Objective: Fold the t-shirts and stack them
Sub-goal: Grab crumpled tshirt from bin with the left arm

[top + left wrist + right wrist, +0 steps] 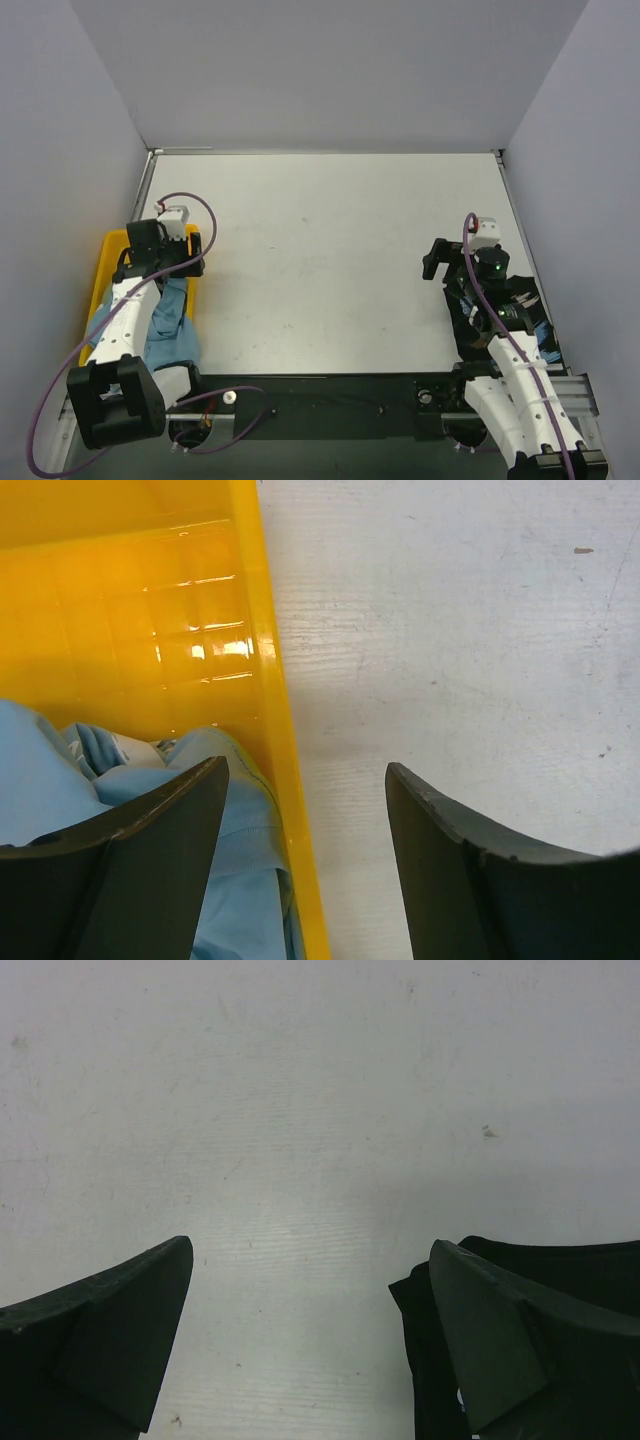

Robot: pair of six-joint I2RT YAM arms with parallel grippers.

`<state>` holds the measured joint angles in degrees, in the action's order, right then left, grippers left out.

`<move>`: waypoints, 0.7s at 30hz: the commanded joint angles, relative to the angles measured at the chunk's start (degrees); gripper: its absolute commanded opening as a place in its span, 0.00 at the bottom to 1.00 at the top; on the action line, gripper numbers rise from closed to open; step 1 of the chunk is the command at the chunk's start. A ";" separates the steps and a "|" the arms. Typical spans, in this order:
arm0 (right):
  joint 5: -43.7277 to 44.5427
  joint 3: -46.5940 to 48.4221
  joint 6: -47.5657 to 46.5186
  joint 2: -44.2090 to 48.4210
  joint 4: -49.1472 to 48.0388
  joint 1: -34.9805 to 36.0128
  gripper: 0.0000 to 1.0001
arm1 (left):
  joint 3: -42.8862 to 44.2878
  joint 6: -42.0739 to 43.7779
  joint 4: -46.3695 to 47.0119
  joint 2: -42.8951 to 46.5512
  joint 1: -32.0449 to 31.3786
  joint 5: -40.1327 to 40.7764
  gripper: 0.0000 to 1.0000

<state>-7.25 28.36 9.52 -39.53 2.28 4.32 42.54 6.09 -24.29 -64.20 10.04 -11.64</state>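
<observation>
The light blue t-shirt (168, 325) lies bunched in the yellow tray (105, 265) and spills over its near end. In the left wrist view the blue cloth (60, 770) fills the tray's lower part. My left gripper (188, 250) hovers open over the tray's right rim (268, 680), one finger above the cloth and the other above the table, holding nothing. The black t-shirt (520, 312) lies crumpled at the table's right edge, partly under my right arm. My right gripper (435, 260) is open and empty, and its right finger overlaps the black cloth (580, 1260).
The white table (330, 250) stretches between the two arms, with grey walls on three sides. The tray's far end (120, 590) is bare yellow plastic. A purple cable (200, 205) loops off the left wrist.
</observation>
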 commanded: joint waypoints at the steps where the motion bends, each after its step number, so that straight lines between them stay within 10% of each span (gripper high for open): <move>1: 0.83 0.47 -0.73 -0.64 -2.46 0.17 1.00 | 0.96 -0.38 3.03 0.66 -0.02 0.03 0.75; 6: 0.04 0.91 -0.91 -1.25 -0.89 0.17 1.00 | 15.25 19.53 -15.49 -1.62 -0.64 9.94 0.77; 11: -1.19 1.52 -1.43 -2.22 -0.79 0.25 1.00 | 26.63 33.10 -30.54 -13.64 1.71 44.05 0.81; 21: -2.07 1.61 -1.78 -3.27 -0.53 0.69 1.00 | 22.41 28.28 -21.33 -26.57 5.60 32.56 0.84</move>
<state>-8.25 28.38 8.67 -42.24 2.37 4.45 64.07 36.27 -48.47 -89.65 15.97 23.05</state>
